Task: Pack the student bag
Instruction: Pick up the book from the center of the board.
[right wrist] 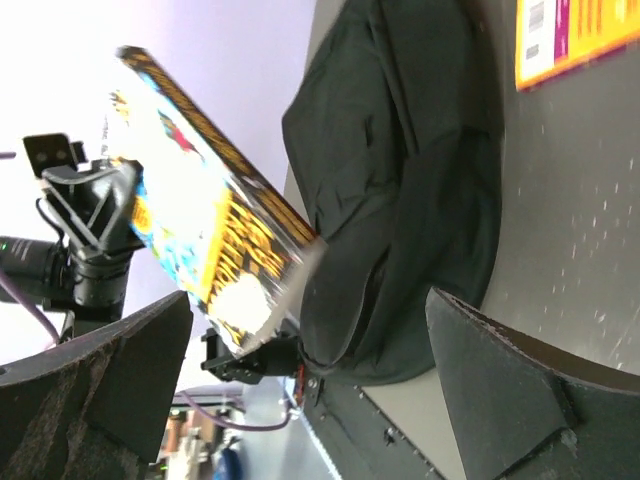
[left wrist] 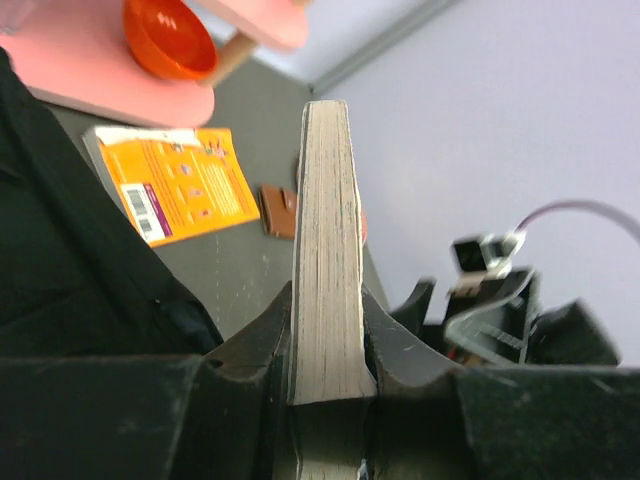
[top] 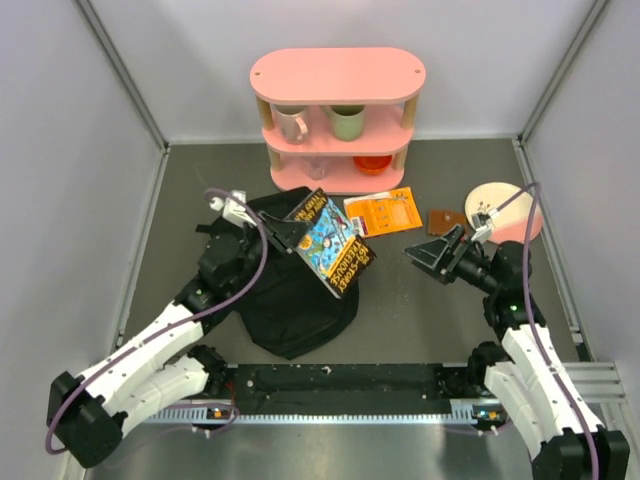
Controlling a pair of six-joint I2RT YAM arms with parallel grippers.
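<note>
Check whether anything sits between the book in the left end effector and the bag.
Nothing visible does. The left end effector holds the book over the bag, and nothing lies between them. The bag's opening cannot be made out.

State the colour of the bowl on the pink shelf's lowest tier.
The bowl is glossy orange, shown best in the left wrist view.

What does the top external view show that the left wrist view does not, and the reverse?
Only top external: the colourful cover of the book, and a white mug and a green mug on the pink shelf. Only left wrist: its page edge, clamped in the left gripper. Both: the black student bag, the orange booklet, a small brown item, and the orange bowl on the shelf's bottom level.
</note>
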